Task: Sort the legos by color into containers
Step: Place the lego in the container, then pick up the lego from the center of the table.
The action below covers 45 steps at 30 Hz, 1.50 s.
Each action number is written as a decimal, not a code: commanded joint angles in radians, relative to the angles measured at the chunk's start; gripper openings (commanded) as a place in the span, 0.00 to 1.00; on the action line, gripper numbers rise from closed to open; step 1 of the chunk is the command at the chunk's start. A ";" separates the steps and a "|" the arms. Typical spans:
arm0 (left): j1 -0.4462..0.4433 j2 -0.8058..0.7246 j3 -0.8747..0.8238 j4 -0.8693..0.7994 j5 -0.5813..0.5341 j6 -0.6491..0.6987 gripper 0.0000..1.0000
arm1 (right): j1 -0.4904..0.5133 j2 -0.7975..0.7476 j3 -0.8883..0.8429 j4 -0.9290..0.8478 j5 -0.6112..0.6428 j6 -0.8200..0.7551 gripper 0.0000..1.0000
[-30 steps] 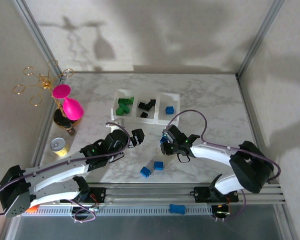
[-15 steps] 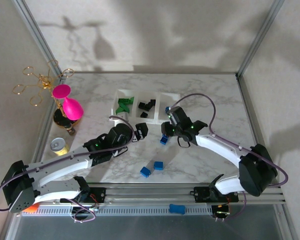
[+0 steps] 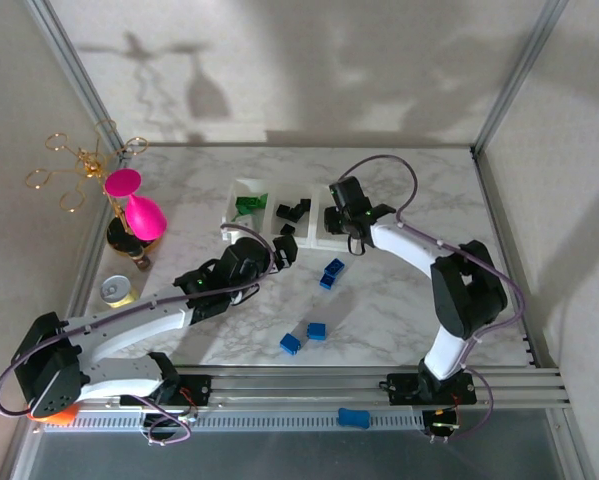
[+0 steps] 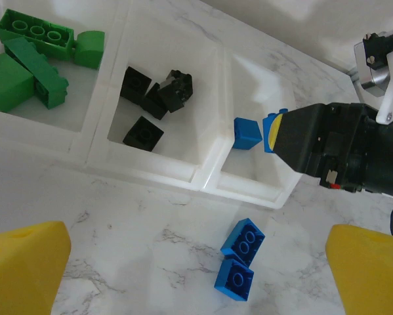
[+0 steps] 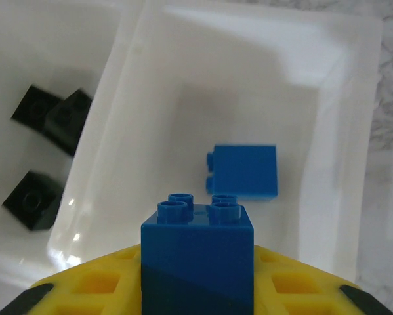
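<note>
Big stuff first: the marble desk [image 3: 419, 300] has the white three-slot tray [image 4: 150, 176] sitting toward its far side, with green bricks [image 4: 32, 59] in the left slot and black bricks [image 4: 153, 98] in the middle one. The part that matters for me is the right-end compartment [image 5: 248, 79], the blue one.

My right arm is stretched out over it and my right fingers [image 4: 271, 131] are clamped tight on a blue brick [image 5: 197, 236], a stubby square one with its studs pointing out past my fingertips. From my wrist camera, the open floor of that compartment lies straight ahead of the brick, inside the walls, and the black slot is off to the left past the divider. One resting blue brick [image 5: 243, 172] lies on its side just beyond mine and a touch to the right.

So my guess is the next thing is simply letting go. The only worry is mine bouncing off the one lying there.

My left fingers [image 3: 282, 245] are spread wide with nothing in them, hovering over the desk just short of the tray's near wall. Two loose blue bricks [image 4: 243, 237] sit touching each other on the desk right in front of the blue compartment, between my yellow pads [image 4: 25, 262] in that view, so the left arm looks nearer to those. Another blue pair [image 3: 317, 330] lies closer to my bases, well apart from the tray.
</note>
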 commanded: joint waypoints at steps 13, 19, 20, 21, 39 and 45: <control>0.049 0.006 0.005 0.036 0.020 0.021 1.00 | -0.028 0.186 0.162 -0.004 0.026 -0.073 0.41; 0.049 0.000 0.009 0.036 0.034 0.025 1.00 | -0.028 0.143 0.152 0.002 -0.061 -0.090 0.46; 0.049 -0.002 0.010 0.038 0.040 0.024 1.00 | -0.027 0.121 0.141 0.006 -0.084 -0.088 0.47; 0.049 -0.005 0.010 0.040 0.047 0.024 1.00 | -0.025 0.098 0.127 0.009 -0.101 -0.086 0.48; -0.020 -0.084 -0.060 -0.005 0.088 -0.049 1.00 | 0.086 -0.319 -0.356 0.011 -0.125 0.141 0.58; -0.041 -0.122 -0.102 -0.021 0.064 -0.083 1.00 | 0.195 -0.331 -0.449 0.068 -0.079 0.283 0.64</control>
